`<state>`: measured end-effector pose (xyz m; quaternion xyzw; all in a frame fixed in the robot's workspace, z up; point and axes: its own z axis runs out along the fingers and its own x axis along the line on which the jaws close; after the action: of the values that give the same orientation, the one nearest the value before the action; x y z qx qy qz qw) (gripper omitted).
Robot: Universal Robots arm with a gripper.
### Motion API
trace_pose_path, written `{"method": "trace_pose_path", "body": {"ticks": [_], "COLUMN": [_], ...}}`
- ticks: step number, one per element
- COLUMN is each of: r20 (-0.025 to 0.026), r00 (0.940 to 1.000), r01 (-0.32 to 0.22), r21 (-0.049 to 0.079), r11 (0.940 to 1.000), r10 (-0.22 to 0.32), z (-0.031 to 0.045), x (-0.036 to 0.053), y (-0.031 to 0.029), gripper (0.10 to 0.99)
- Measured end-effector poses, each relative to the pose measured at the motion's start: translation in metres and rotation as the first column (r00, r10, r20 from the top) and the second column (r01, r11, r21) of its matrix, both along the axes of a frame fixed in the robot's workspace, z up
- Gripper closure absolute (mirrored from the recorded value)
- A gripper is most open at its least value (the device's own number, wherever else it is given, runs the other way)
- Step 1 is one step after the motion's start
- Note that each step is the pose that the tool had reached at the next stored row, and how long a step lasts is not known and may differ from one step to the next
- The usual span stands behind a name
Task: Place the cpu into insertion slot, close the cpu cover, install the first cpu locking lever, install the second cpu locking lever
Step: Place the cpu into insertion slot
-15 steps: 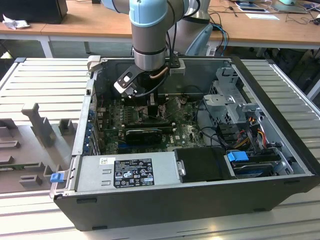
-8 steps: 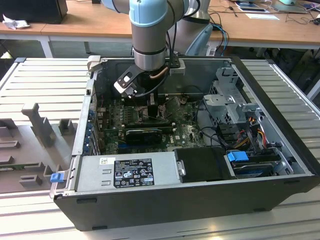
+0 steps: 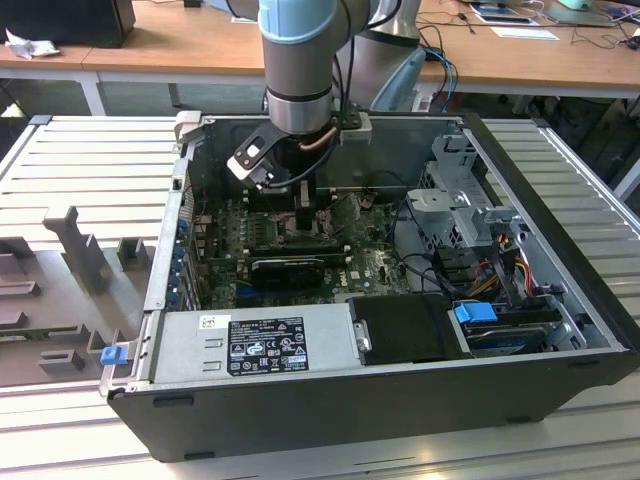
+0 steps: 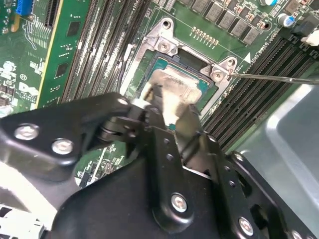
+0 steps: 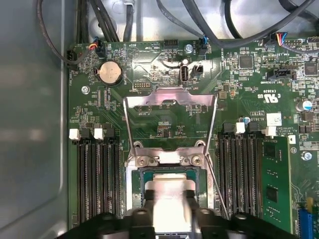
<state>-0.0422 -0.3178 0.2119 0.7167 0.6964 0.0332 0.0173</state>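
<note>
The cpu [image 5: 169,186], a pale silver square, lies in the insertion slot [image 5: 131,185] on the green motherboard. It also shows in the second wrist view as the cpu [image 4: 174,87] inside the slot's frame [image 4: 145,59]. My gripper [image 5: 170,201] [image 4: 172,117] reaches down over it, black fingers [image 4: 192,124] against two opposite sides of the chip. The cpu cover [image 5: 169,96] stands swung open behind the slot. A thin locking lever [image 5: 215,181] [image 4: 271,78] juts out loose beside the slot. In the exterior view my gripper [image 3: 303,215] is low inside the open computer case.
Long black memory slots [image 5: 97,179] flank the socket on both sides. A green card [image 5: 276,191] stands past the far slots. Cables [image 5: 124,20] hang near the board's edge, by a coin battery [image 5: 109,73]. A power supply [image 3: 260,340] and drive cage [image 3: 470,200] crowd the case.
</note>
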Motion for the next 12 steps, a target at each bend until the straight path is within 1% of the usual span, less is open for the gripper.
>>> {"method": "trace_pose_path", "body": {"ticks": [3, 4, 5, 12], "r20": [-0.0003, -0.0004, -0.0004, -0.0004], "r00": [1.0, 1.0, 1.0, 1.0], "r01": [0.0, 0.0, 0.0, 0.0], "r21": [0.0, 0.0, 0.0, 0.0], "r11": [1.0, 1.0, 1.0, 1.0], "r10": [0.0, 0.0, 0.0, 0.0], "z": [0.0026, 0.0032, 0.0042, 0.0071], "x": [0.0, 0.0, 0.0, 0.0], "y": [0.0, 0.0, 0.0, 0.0], "gripper": [0.929, 0.929, 0.98, 0.98]}}
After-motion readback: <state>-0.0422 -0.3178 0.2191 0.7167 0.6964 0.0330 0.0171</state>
